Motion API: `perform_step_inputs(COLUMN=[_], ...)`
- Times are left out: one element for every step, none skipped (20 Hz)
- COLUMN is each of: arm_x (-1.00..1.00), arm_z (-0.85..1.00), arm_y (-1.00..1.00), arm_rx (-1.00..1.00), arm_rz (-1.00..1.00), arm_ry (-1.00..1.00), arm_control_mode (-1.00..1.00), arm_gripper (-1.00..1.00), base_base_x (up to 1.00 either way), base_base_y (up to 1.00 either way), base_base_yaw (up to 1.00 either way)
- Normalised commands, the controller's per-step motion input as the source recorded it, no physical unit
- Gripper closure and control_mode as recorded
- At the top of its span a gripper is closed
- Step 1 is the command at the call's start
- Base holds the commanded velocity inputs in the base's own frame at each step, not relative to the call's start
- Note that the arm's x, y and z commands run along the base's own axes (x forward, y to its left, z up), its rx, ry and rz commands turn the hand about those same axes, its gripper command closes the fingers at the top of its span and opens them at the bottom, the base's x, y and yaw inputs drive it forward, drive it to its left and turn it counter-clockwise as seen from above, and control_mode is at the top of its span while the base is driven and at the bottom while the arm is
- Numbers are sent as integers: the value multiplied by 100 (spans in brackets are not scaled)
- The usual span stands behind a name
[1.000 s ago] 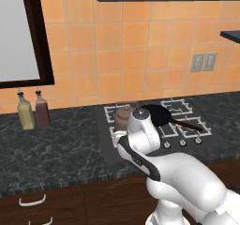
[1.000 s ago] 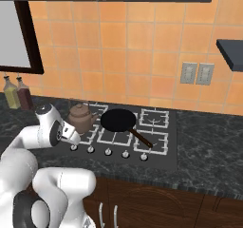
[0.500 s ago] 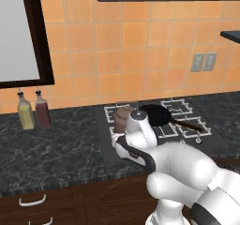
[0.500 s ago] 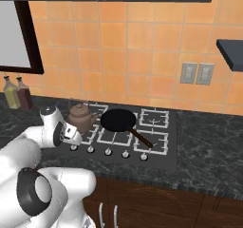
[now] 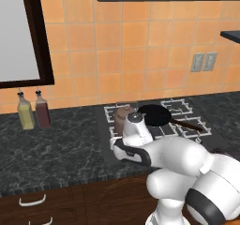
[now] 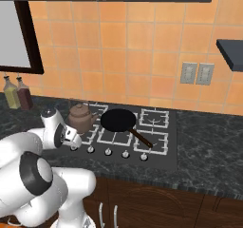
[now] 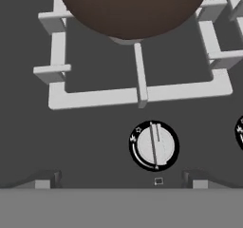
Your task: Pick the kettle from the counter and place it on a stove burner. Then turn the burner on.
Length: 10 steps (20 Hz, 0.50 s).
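Note:
The brown kettle (image 5: 123, 115) (image 6: 80, 118) stands on the stove's front left burner grate (image 7: 95, 96), and its round underside (image 7: 133, 8) looms at the top of the hand view. My gripper (image 7: 121, 182) is open and points down at the stove's front strip. Its fingertips (image 7: 46, 179) stand wide apart, with nothing between them. A white burner knob (image 7: 154, 145) with a ridge lies just ahead of the tips, untouched. From the right base, the gripper (image 6: 73, 137) hangs just in front of the kettle, over the leftmost knobs.
A flat black frying pan (image 5: 157, 115) (image 6: 118, 120) sits on the burner to the kettle's right, its handle pointing to the front right. A yellow bottle (image 5: 26, 114) and a dark red one (image 5: 42, 111) stand by the wall on the black counter (image 5: 56, 149).
The arm's elbow and body have swung higher. The hand has shifted slightly left over the knobs. The kettle and pan have stayed put.

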Motion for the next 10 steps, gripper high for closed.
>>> perform_step_inputs(arm_x=[0, 1, 2, 5, 6, 7, 8, 7, 8, 9], arm_z=[-22, -24, -24, -25, -25, -24, -23, -22, -21, -20], arm_y=[0, 0, 0, 0, 0, 0, -1, -1, -1, -1], arm_rx=[0, 0, 0, 0, 0, 0, 0, 0, 0, 1], arm_rz=[0, 0, 1, 2, 3, 3, 4, 4, 4, 4], arm_ry=[0, 0, 0, 0, 0, 0, 0, 0, 0, 0], arm_control_mode=[-100, -100, -100, -100, -100, -100, -100, -100, -100, -100], arm_gripper=[-100, -100, -100, -100, -100, -100, -100, -100, -100, -100], base_base_x=[0, 0, 0, 0, 0, 0, 0, 0, 0, 0], base_base_y=[0, 0, 0, 0, 0, 0, 0, 0, 0, 0], base_base_yaw=[0, 0, 0, 0, 0, 0, 0, 0, 0, 0])
